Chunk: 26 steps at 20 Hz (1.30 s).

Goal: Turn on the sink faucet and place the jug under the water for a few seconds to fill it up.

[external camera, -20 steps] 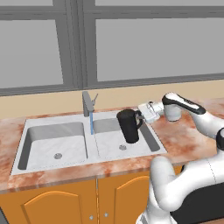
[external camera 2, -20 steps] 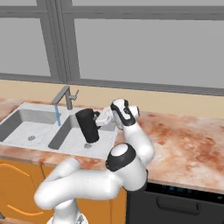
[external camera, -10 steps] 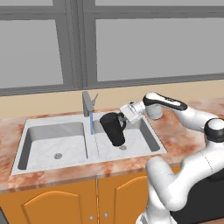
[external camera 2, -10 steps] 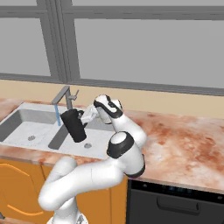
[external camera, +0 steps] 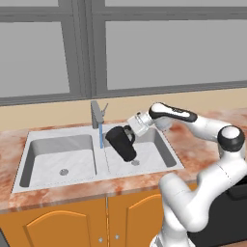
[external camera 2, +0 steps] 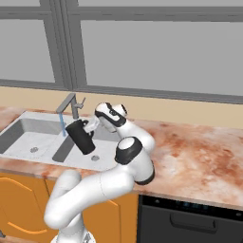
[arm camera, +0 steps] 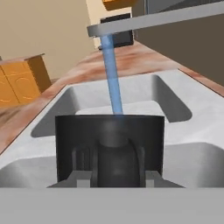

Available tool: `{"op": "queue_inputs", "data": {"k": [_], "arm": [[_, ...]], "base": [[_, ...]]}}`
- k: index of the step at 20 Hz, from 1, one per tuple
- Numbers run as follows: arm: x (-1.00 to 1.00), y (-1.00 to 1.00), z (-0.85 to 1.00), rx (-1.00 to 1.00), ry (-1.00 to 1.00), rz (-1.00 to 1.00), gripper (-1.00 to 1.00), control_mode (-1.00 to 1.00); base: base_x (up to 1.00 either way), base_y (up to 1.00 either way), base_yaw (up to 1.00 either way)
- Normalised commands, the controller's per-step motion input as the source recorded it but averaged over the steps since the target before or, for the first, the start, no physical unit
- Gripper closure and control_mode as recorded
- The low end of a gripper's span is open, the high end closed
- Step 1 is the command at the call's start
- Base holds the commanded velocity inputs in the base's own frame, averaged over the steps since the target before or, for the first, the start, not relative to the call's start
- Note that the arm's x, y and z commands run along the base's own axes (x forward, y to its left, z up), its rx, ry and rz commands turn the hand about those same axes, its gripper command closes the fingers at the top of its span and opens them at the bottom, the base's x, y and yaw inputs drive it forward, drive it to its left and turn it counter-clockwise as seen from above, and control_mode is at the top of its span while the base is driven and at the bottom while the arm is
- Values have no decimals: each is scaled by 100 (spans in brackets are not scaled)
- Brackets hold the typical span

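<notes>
Jug point(external camera: 121, 143), held by its handle in the gripper point(external camera: 131, 129), hangs tilted over the sink point(external camera: 58, 144) just beside the water point(external camera: 101, 136) so it can fill.

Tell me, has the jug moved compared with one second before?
Yes. The jug, held in the gripper, went left across the sink toward the faucet and now tilts beside the water.

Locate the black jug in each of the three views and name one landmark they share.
Left base view: jug tilted, centre, over the right basin.
Right base view: jug left of centre, beside the faucet.
Hand view: jug lower centre, between the fingertips.
Shared landmark: the blue water stream.
</notes>
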Motion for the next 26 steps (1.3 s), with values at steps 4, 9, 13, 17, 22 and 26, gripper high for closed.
{"op": "queue_inputs", "data": {"k": [4,9,13,17,22,26], "arm": [[26,14,-4,-9,0,-8,100,-100],[6,49,0,-3,0,-4,100,-100],[0,45,0,0,-8,0,100,-100],[3,28,0,0,-5,0,100,-100],[4,9,0,0,-8,0,100,-100],[-1,15,0,0,-12,0,100,-100]], "base": [[0,0,0],[0,0,0],[0,0,0],[0,0,0],[0,0,0],[0,0,0]]}}
